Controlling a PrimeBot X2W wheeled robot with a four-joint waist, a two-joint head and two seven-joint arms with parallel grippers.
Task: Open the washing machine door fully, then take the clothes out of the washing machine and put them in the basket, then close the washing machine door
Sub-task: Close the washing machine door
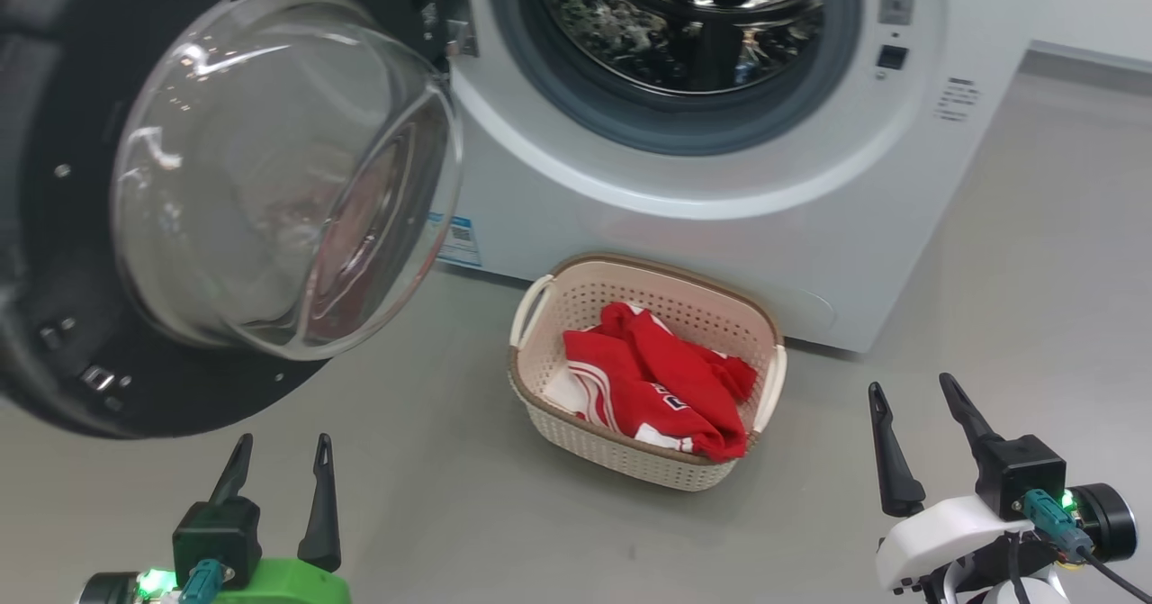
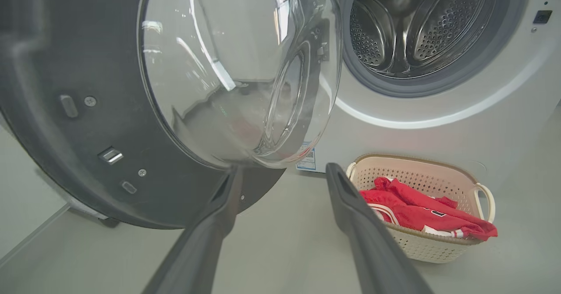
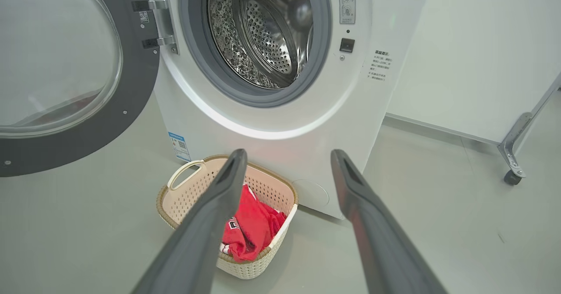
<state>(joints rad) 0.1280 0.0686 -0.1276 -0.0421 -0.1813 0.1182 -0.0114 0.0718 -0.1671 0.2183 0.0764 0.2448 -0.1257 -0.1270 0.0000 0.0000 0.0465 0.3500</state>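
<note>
So, we see the washing machine door (image 1: 270,181) standing wide open across the upper left of the head view, glass bulge towards us. The washing machine (image 1: 720,217) is at top centre. Its mouth is uncovered, with the grey gasket (image 1: 675,136) and perforated steel drum (image 1: 684,19) showing.

The basket (image 1: 612,455) stands on the grey floor (image 1: 450,514) at frame centre, just in front of the machine and below its mouth. The clothes (image 1: 666,383) lie inside it. They are red with white stripes, with some white fabric under them. One red fold laps onto the rim at the near-right corner.

Our left gripper (image 1: 283,439) is at lower left, under the door's bottom edge, fingers spread and holding nothing. Our right gripper (image 1: 909,383) is at lower right, right of the basket and clear of it, also spread with nothing held.
</note>
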